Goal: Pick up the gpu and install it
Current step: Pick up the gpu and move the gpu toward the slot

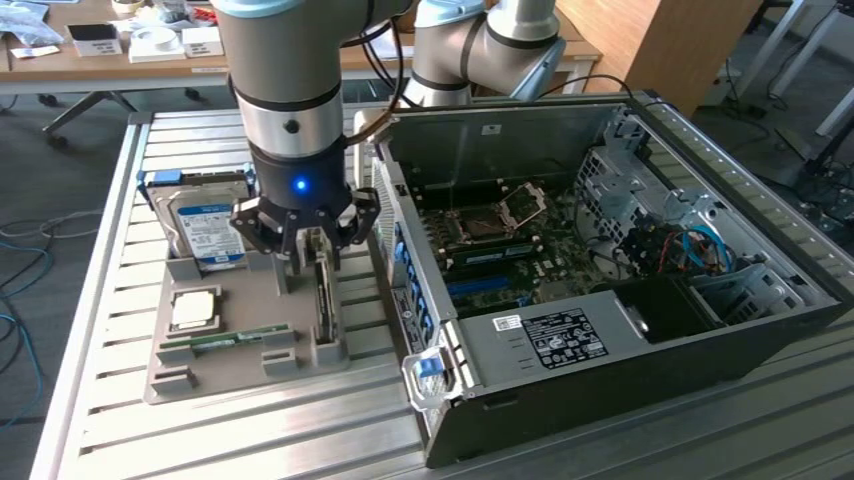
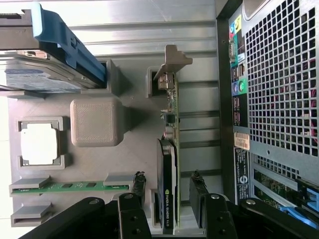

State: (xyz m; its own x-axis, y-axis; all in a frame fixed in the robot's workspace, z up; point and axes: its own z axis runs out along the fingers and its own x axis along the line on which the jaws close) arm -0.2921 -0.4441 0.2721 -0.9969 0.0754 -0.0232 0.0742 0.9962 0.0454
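Observation:
The gpu [image 1: 324, 312] stands on edge in a slot of the grey holder tray [image 1: 240, 378], close to the open computer case [image 1: 694, 330]. In the wrist view the gpu [image 2: 168, 149] shows its green board edge, black fan side and silver bracket at the far end. My gripper [image 1: 310, 258] hangs low right over the card. Its black fingers [image 2: 138, 185] straddle the card near the fan end, one on each side with a small gap between each and the card. The gripper [image 2: 168, 183] is open.
On the same tray lie a hard drive [image 1: 207, 225] with a blue-white label, a CPU [image 1: 194, 308] and a slim RAM stick [image 1: 227, 340]. The case's perforated rear wall [image 2: 279, 89] stands just beside the card. The motherboard [image 1: 514, 240] lies exposed inside. A second arm [image 1: 467, 50] stands behind.

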